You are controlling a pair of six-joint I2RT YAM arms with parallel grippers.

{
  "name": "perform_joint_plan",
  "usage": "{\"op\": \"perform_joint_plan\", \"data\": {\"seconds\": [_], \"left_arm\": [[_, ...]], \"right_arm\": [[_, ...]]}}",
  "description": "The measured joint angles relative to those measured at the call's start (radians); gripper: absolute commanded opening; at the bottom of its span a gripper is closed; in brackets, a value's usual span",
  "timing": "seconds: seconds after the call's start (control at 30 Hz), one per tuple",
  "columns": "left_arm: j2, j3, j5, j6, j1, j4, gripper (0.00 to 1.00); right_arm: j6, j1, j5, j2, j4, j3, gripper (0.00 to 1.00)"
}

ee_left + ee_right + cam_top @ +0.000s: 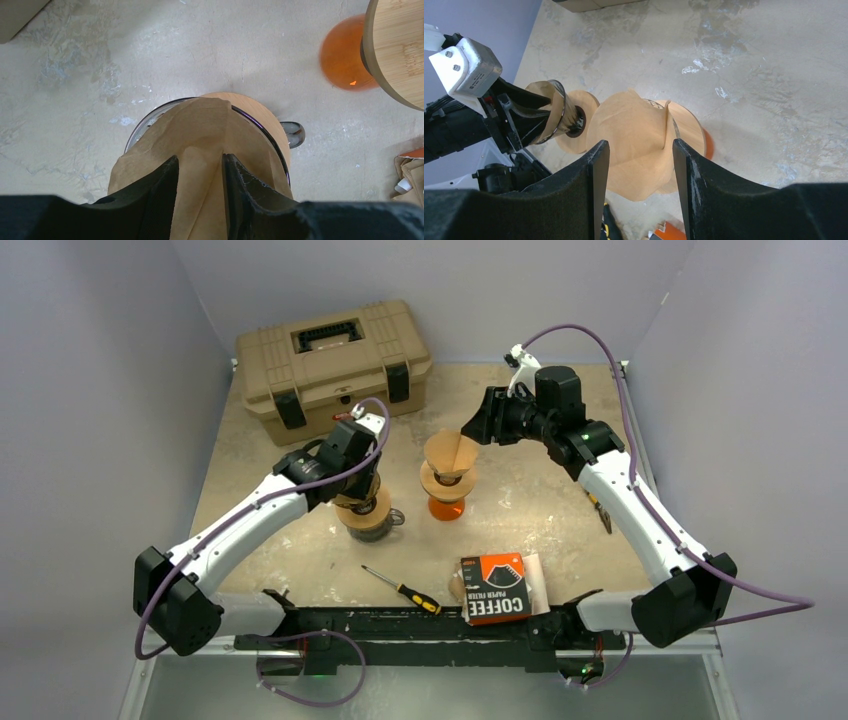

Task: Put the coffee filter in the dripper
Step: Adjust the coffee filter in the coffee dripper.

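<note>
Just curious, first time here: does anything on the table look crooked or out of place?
The brown paper filter in the orange-based dripper sits crooked, one edge buckled above the wooden rim.

We find a small tool between the orange dripper (pixel 447 480) and the right edge. The toolbox (pixel 333 365) blocks the far left corner. The glass dripper (pixel 366 512) stands close beside the orange one mid-table. A screwdriver (pixel 402 590) and coffee filter box (pixel 495 587) line our near edge.
</note>
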Motion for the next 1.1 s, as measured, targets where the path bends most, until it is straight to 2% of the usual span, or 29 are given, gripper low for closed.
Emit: {"op": "perform_joint_plan", "data": {"seconds": [0.4,0.73,1.1], "left_arm": [[0.019,-0.058,0.008,0.000,0.000,0.023,0.37],[0.022,-0.059,0.021,0.000,0.000,0.045,0.46],[0.022,-0.057,0.026,0.000,0.000,0.036,0.40]], "right_arm": [[0.000,0.000,0.001,0.000,0.000,0.000,0.53],[0.000,0.000,0.002,0.000,0.000,0.000,0.53],[0.000,0.000,0.002,0.000,0.000,0.000,0.53]]}}
